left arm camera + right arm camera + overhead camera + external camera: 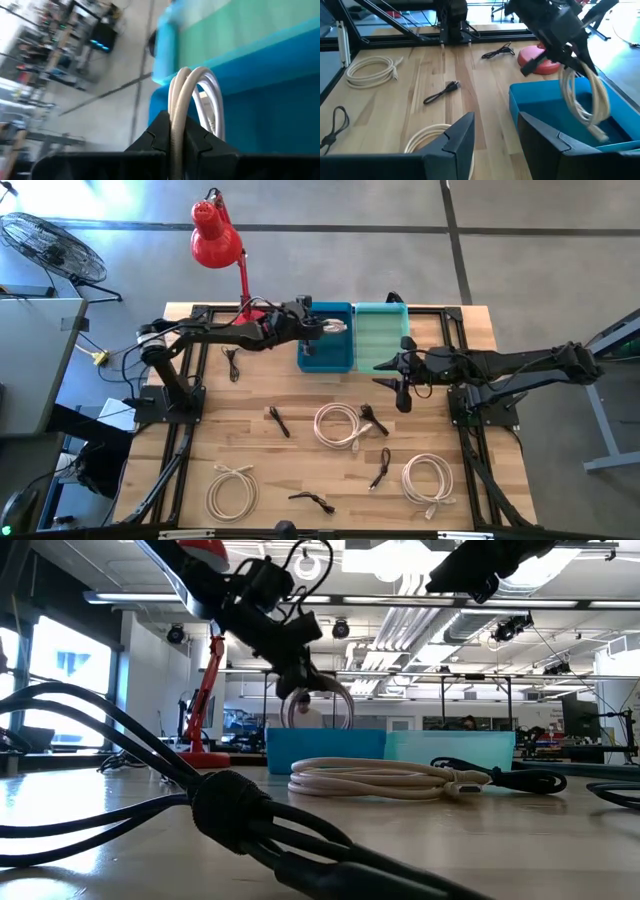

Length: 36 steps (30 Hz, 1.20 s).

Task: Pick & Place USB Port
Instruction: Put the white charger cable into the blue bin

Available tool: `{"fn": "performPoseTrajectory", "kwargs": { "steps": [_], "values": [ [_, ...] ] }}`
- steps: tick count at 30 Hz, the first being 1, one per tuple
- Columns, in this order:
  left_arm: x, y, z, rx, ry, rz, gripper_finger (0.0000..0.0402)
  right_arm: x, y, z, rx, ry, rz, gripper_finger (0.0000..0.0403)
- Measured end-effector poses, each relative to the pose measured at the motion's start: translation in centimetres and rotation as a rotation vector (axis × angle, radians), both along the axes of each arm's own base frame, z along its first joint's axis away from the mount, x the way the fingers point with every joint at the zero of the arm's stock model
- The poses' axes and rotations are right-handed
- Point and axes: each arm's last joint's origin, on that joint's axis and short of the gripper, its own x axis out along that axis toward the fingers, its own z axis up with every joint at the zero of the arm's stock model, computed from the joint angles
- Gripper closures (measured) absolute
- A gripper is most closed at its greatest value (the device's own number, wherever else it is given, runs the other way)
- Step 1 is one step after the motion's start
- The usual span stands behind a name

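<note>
White coiled USB cable (335, 326) dangling from left gripper (318, 327), loop vertical, connector downward over blue bin (325, 358); jaws pinching it. Right gripper (403, 385) spread, empty.

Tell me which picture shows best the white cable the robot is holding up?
The right wrist view: the white cable hangs in loops from the left gripper above the blue bin. The left wrist view shows only the loop top, the low view a dark outline, the high view a speck.

Four white cables (338, 424), perhaps six black cables (278, 421), two bins (326, 352), one red lamp (215, 235).
</note>
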Motion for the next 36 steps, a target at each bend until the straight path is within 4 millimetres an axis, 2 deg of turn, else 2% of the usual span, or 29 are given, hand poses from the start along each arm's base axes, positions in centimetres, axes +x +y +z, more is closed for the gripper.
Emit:
{"fn": "performPoseTrajectory", "kwargs": {
  "steps": [4,8,16,21,27,36],
  "values": [
    [0.3,0.5,-0.9,0.056,0.038,0.007,0.0392,0.0,0.0,-0.1,0.008,0.003,-0.003,0.0261],
    [0.3,0.8,-1.1,0.064,0.058,-0.062,0.0381,-0.1,0.0,-0.3,0.016,0.02,-0.006,0.0261],
    [0.0,1.1,-1.4,0.004,0.062,-0.065,0.0267,-0.2,0.0,-0.5,0.033,0.042,-0.011,0.0261],
    [0.2,0.7,-1.4,-0.001,0.05,-0.078,0.022,-0.2,0.1,-0.6,0.043,0.046,0.015,0.0261],
    [0.6,0.7,-0.5,0.044,-0.002,-0.053,0.0205,-0.2,0.3,-0.6,0.076,0.046,0.058,0.0261],
    [1.2,0.6,0.7,-0.017,0.024,-0.036,0.0204,-0.2,0.3,-0.8,0.09,0.066,0.063,0.0261]
  ]
}}
